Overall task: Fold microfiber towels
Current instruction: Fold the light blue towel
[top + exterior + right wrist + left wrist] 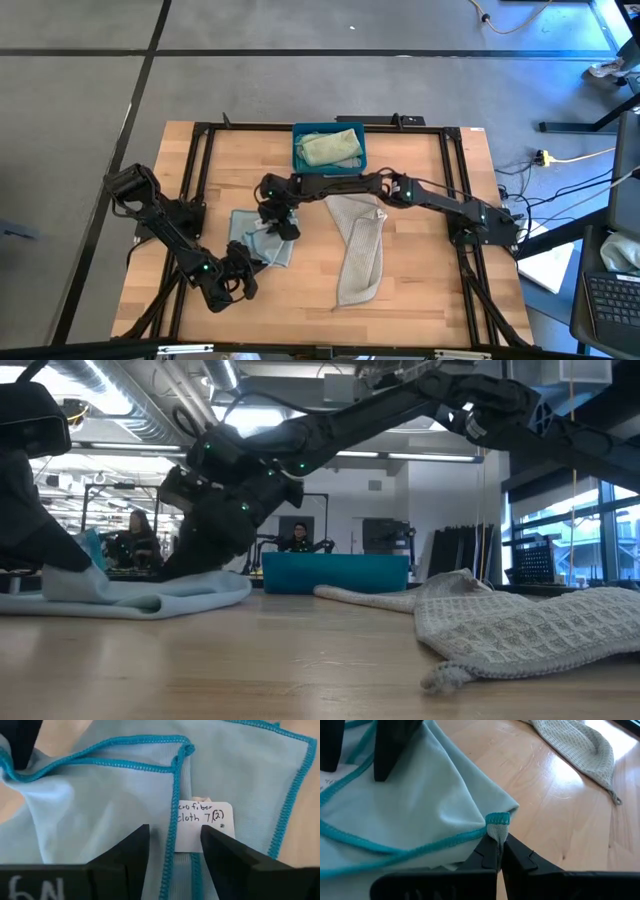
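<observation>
Left gripper (498, 851): jaws are being pressed together on a teal-stitched corner of the pale blue towel (262, 243), near the table's front left. Right gripper (174, 851): jaws are being held spread directly over the same towel, astride a white handwritten label (200, 827) beside a stitched edge. The towel is lying rumpled on the wooden table (420, 280). A grey-beige towel (360, 250) is lying stretched out just right of centre. A pale green towel (330, 150) is sitting in the teal bin (297, 160) at the far edge.
</observation>
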`<state>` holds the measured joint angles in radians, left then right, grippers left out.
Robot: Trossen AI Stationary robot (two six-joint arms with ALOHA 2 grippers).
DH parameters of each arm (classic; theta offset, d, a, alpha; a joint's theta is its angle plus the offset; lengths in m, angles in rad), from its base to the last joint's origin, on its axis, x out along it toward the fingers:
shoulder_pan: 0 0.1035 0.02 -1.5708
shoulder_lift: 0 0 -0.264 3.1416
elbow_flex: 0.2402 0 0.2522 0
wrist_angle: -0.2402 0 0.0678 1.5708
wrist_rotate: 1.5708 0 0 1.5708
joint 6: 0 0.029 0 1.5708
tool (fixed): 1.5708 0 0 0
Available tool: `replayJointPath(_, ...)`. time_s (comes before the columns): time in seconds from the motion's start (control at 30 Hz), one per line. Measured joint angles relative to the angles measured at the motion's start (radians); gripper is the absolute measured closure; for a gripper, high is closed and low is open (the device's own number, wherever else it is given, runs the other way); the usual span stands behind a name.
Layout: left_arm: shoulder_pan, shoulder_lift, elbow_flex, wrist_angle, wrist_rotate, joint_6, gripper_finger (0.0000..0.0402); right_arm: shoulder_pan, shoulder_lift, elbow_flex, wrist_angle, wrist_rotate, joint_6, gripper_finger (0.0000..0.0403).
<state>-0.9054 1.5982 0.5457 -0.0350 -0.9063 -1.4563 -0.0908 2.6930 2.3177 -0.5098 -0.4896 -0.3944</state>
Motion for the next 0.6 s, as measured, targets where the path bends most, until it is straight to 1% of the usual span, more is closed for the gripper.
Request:
replayJointPath(0.1,0.0,0.0,0.0,-0.003,0.0,0.009,0.0401,0.011,0.0,-0.001,0.057,-0.003,-0.004,0.0222)
replayJointPath(0.2,0.0,0.0,0.0,-0.002,0.0,0.024,0.0402,0.025,-0.002,0.011,0.115,-0.039,-0.003,0.0222)
replayJointPath(0.27,0.0,0.0,0.0,-0.002,0.0,0.027,0.0401,0.037,-0.006,0.012,0.119,-0.027,-0.01,0.0222)
replayJointPath(0.33,0.0,0.0,0.0,-0.002,0.0,0.027,0.0401,0.045,-0.006,0.012,0.101,0.007,-0.034,0.0222)
replayJointPath(0.4,0.0,0.0,0.0,-0.002,0.0,0.027,0.0402,0.048,-0.005,0.011,0.101,0.015,-0.043,0.0222)
replayJointPath(0.6,0.0,0.0,0.0,-0.002,0.0,0.027,0.0402,0.044,0.014,0.012,0.21,0.012,-0.032,0.0222)
